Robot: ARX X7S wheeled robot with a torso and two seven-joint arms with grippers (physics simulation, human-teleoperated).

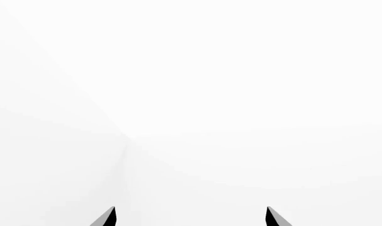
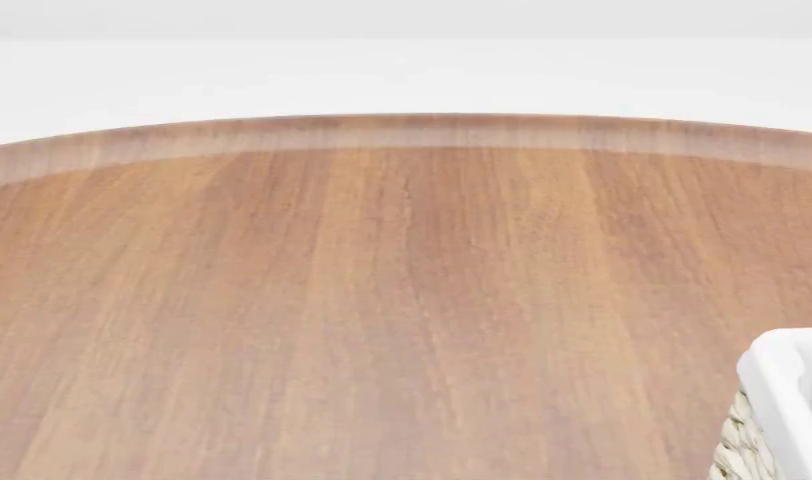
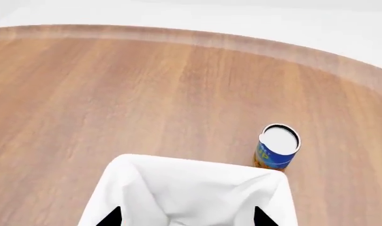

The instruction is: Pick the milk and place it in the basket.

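Fingers [image 3: 114, 217] directly above basket [image 3: 191, 188]

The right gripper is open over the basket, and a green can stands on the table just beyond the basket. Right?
Not quite. The can is blue with a white lid, not green, as the right wrist view shows. The rest holds: the right gripper is open above the basket, and the can stands on the table just beyond it.

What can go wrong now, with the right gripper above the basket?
1. The milk shows in no view, so whether it was dropped in or lost cannot be confirmed.
2. The right gripper hangs open, high over the basket; its fingertips should not snag the cloth when it pulls away.
3. A can stands just beyond the basket; a forward sweep may topple it.
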